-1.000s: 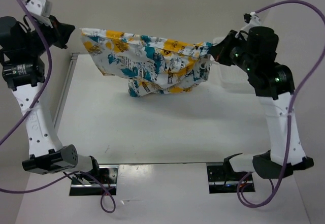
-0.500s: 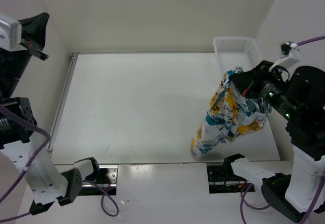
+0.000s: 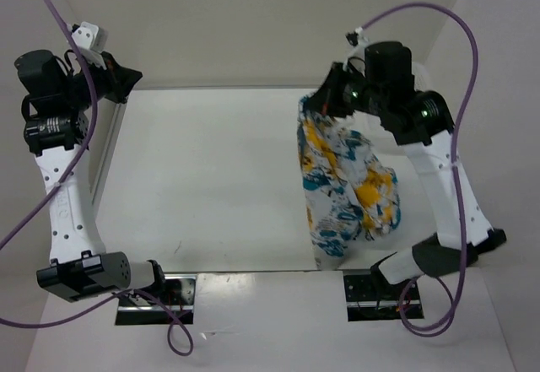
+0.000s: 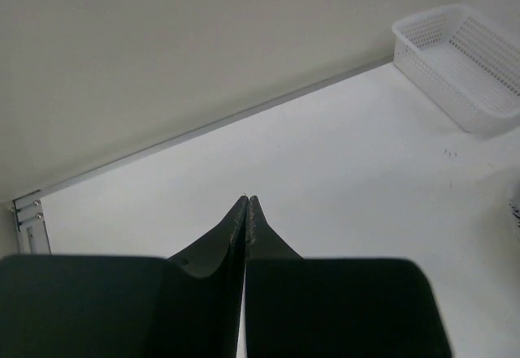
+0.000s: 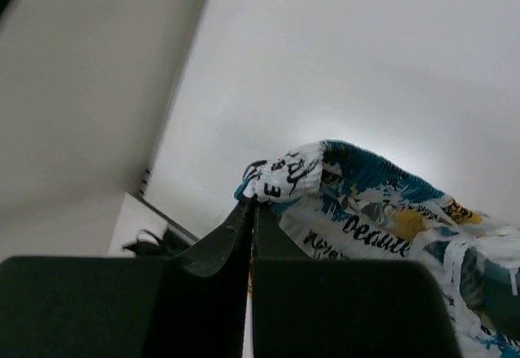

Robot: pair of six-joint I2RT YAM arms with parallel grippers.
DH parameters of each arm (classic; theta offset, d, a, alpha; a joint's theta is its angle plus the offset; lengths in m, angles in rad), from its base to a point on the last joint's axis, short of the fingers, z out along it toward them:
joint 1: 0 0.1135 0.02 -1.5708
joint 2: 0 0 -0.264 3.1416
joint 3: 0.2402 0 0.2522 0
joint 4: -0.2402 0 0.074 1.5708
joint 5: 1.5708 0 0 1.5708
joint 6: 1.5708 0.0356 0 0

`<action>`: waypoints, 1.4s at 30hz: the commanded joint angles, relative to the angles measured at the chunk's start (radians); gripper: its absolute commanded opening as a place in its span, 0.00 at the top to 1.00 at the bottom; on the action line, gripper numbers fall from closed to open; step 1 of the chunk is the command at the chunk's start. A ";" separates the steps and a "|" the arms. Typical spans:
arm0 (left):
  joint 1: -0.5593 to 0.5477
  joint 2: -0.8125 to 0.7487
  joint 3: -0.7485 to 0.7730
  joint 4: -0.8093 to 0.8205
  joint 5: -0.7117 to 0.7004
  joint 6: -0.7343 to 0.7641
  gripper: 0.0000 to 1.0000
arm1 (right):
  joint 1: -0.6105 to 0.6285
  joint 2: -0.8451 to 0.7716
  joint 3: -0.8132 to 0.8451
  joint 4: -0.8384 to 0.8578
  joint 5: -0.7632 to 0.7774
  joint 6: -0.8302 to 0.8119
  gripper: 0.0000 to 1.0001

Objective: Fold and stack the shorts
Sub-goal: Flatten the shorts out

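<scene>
Shorts (image 3: pixel 346 178) are what must be folded, and at this moment only one arm has them. Above the far left corner of the table (image 3: pixel 211 186) the left gripper (image 3: pixel 126 77) is raised in the air. In its wrist view the left gripper (image 4: pixel 246 212) has its two fingers pressed flat together with nothing between them, so it is clenched and empty.

Over the right part of the table the right gripper (image 3: pixel 325 102) is clamped on one upper corner of the cloth. The shorts hang from it in a long, bunched column, and the lower end reaches down near the near edge of the table. The right wrist view shows the same pinch on the hem (image 5: pixel 252 200). At the far right corner of the table a white mesh basket (image 4: pixel 459 66) stands with nothing in it.

I judge that the step is to spread the garment before any fold. To do this well, the left gripper should take a second corner on the same edge. Then both arms can pull it flat and lower it slowly onto the table, without twist.

A dark cursive word is printed on the shorts (image 5: pixel 370 228), but I cannot read it with certainty.
</scene>
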 commanded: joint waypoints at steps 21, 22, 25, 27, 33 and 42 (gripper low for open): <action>-0.002 0.091 -0.034 0.021 0.014 0.004 1.00 | 0.016 -0.248 -0.726 0.411 0.078 0.189 0.44; -0.002 0.079 -0.091 0.021 0.014 0.004 1.00 | 0.007 -0.248 -0.776 0.411 0.078 0.214 0.36; -0.013 0.056 -0.295 -0.002 0.003 0.004 0.92 | -0.002 -0.216 -0.838 0.411 0.107 0.223 0.25; -0.027 0.025 -0.419 -0.058 -0.055 0.004 0.85 | -0.002 -0.177 -0.824 0.402 0.130 0.223 0.25; -0.027 -0.078 -0.643 -0.196 -0.320 0.004 0.78 | -0.012 -0.100 -0.848 0.438 0.092 0.223 0.48; -0.027 0.053 -0.844 -0.152 -0.440 0.004 0.50 | -0.012 -0.013 -0.862 0.491 0.038 0.213 0.50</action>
